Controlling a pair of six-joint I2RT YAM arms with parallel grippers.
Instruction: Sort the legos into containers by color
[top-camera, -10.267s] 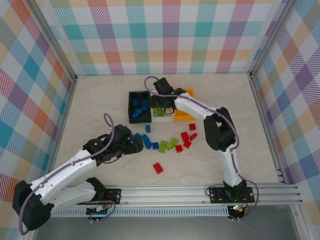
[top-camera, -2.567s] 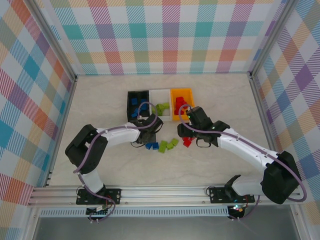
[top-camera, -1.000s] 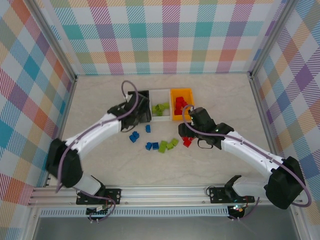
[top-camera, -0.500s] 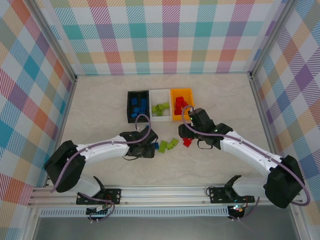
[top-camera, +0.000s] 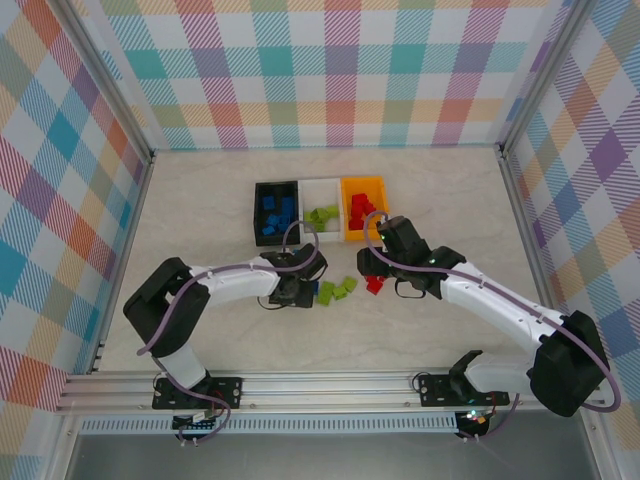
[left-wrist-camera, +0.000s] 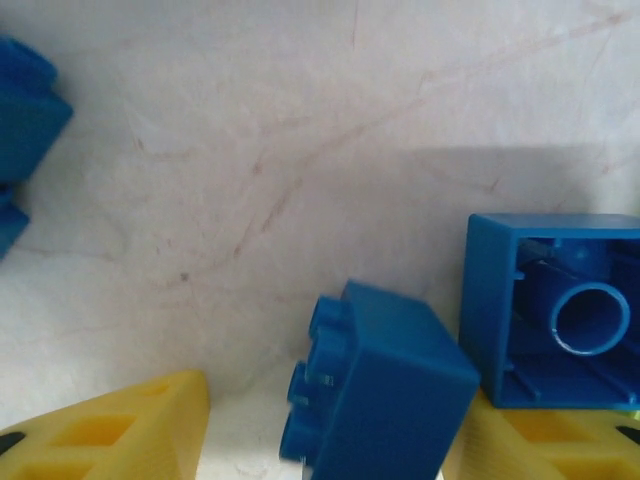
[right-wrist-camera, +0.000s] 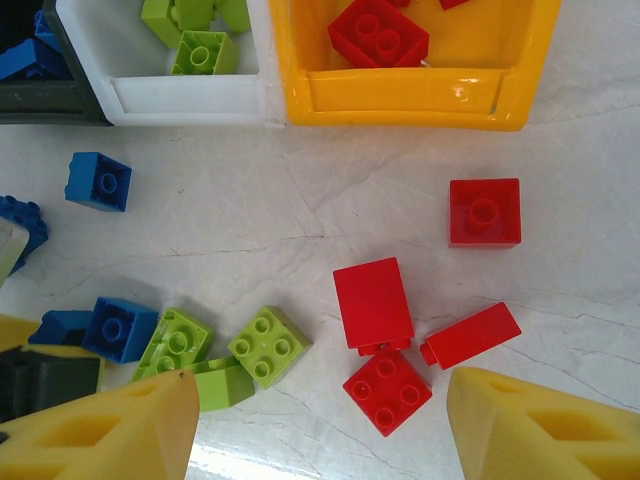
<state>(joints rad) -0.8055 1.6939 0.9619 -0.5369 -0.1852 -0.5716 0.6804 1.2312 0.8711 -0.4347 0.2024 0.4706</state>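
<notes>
My left gripper (left-wrist-camera: 325, 440) is down at the table among the loose legos (top-camera: 338, 290). A tilted blue lego (left-wrist-camera: 375, 390) sits between its yellow fingers (left-wrist-camera: 110, 430), close against the right one, with a gap on the left. An upturned blue lego (left-wrist-camera: 555, 310) lies beside it. My right gripper (right-wrist-camera: 320, 440) hangs open and empty over the red legos (right-wrist-camera: 373, 303), with green legos (right-wrist-camera: 270, 345) at its left. The black bin (top-camera: 258, 212) has blue legos in it, the white bin (top-camera: 322, 192) green ones and the orange bin (top-camera: 364, 183) red ones.
The three bins stand side by side at the middle back of the table. A lone red lego (right-wrist-camera: 485, 212) and a lone blue lego (right-wrist-camera: 98, 180) lie between them and the loose pile. Checked walls close in the table on three sides.
My left arm has come back from the black bin to the loose legos, and its jaws have narrowed around a blue lego. The right arm has moved from the bins to over the red legos.
</notes>
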